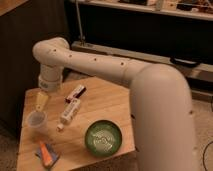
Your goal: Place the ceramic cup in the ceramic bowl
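The ceramic cup (37,120) is a small pale tumbler standing upright near the left edge of the wooden table (107,105). The ceramic bowl (103,138) is a dark green glossy dish with a lighter ring pattern, at the table's front right. My gripper (41,101) hangs from the white arm just above the cup, pointing down at it. The bowl holds nothing.
A white tube (69,112) and a red-and-white packet (75,93) lie mid-table between cup and bowl. An orange and blue object (46,154) lies at the front left corner. A dark cabinet stands to the left, metal shelving behind.
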Robot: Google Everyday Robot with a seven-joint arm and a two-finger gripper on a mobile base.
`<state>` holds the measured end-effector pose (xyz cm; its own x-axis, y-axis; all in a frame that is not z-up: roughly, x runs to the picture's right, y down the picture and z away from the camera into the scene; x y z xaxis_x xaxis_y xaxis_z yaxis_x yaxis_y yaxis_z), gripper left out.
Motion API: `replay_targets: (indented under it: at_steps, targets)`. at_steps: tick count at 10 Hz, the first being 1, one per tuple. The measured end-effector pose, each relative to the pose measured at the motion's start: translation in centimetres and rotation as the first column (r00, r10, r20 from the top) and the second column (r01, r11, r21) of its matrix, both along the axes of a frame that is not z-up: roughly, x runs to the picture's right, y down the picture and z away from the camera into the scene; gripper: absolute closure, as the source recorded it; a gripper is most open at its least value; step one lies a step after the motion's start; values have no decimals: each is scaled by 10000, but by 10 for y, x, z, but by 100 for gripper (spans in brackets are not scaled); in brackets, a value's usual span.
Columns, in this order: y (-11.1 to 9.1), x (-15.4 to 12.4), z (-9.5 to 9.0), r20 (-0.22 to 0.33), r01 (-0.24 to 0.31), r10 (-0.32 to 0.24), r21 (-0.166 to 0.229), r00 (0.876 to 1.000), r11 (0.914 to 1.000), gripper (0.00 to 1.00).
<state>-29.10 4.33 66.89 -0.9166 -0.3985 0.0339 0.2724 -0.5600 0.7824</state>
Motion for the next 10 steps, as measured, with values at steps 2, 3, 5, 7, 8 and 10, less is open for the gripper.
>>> replay_targets:
  at_steps: [2,3,5,7,8,10]
  targets:
    - [-7,-38,21,166,243,-245,105,9996,9996,20]
    - [-9,-55,35,286,307,-310,80,9991,9995,20]
    - [-3,-71,61,399,460,-460,6,9981,9989,20]
    - [6,-68,84,396,401,-399,-55,9984,9992,20]
    - [12,-58,93,368,369,-366,-62,9986,9993,20]
    - [26,-32,106,263,379,-377,-70,9989,9993,20]
